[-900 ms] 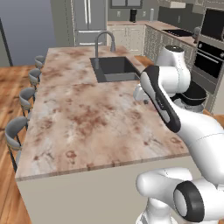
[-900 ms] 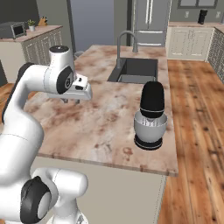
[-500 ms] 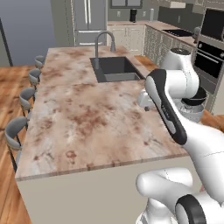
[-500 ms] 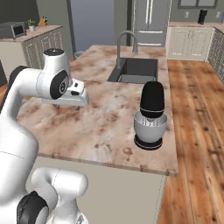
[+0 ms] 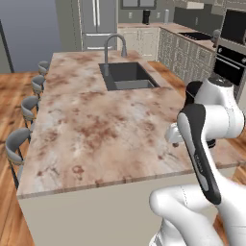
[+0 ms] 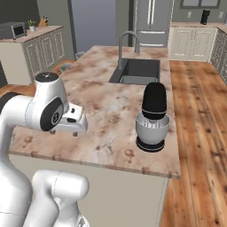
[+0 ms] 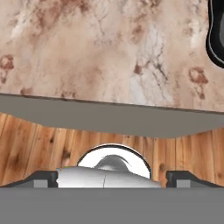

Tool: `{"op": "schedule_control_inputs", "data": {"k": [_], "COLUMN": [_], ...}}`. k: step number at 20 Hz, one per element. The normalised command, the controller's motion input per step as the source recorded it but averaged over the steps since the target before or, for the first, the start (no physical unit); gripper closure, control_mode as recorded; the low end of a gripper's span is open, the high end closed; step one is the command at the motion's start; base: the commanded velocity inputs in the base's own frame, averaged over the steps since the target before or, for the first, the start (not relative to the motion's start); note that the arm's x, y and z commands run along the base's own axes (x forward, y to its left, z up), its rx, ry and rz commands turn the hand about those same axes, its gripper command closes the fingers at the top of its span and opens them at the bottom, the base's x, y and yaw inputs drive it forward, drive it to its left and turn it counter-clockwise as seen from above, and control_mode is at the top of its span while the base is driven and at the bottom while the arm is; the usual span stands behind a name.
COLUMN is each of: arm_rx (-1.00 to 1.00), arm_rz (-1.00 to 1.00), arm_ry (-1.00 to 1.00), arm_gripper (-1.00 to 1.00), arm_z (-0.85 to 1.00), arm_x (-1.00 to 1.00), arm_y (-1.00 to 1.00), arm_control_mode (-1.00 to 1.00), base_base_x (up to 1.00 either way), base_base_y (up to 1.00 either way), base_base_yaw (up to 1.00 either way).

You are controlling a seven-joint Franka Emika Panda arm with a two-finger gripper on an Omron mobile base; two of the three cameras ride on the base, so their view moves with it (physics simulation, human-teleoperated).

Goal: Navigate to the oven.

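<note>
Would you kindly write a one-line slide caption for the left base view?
Panda arm beside the marble island with its sink; the wall oven stands far right.

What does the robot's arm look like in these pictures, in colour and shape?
The arm is glossy white, built of thick rounded segments with dark grey to black joint sections; one link carries a long dark stripe with small lettering. The hand is a white boxy block. No loose cables are visible.

The oven (image 5: 229, 67) — black, dark glass door shut — sits in the far right wall.
</note>
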Motion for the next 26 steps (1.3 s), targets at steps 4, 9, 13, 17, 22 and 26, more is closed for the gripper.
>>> {"op": "schedule_control_inputs", "data": {"k": [4, 9, 13, 17, 22, 26], "arm_rx": [0.00, 0.00, 0.00, 0.00, 0.00, 0.00], "arm_rz": [0.00, 0.00, 0.00, 0.00, 0.00, 0.00], "arm_ry": [-0.01, 0.00, 0.00, 0.00, 0.00, 0.00], "arm_gripper": [-1.00, -1.00, -1.00, -1.00, -1.00, -1.00], "arm_z": [-0.03, 0.00, 0.00, 0.00, 0.00, 0.00], "arm_x": [-0.09, 0.00, 0.00, 0.00, 0.00, 0.00], "arm_y": [-0.22, 0.00, 0.00, 0.00, 0.00, 0.00], "arm_control_mode": [1.00, 1.00, 1.00, 1.00, 1.00, 1.00], "base_base_x": [-0.14, -0.04, 0.00, 0.00, 0.00, 0.00], "base_base_y": [-0.75, -1.00, -1.00, -1.00, -1.00, -1.00], "base_base_yaw": [0.00, 0.00, 0.00, 0.00, -0.01, -0.08]}}
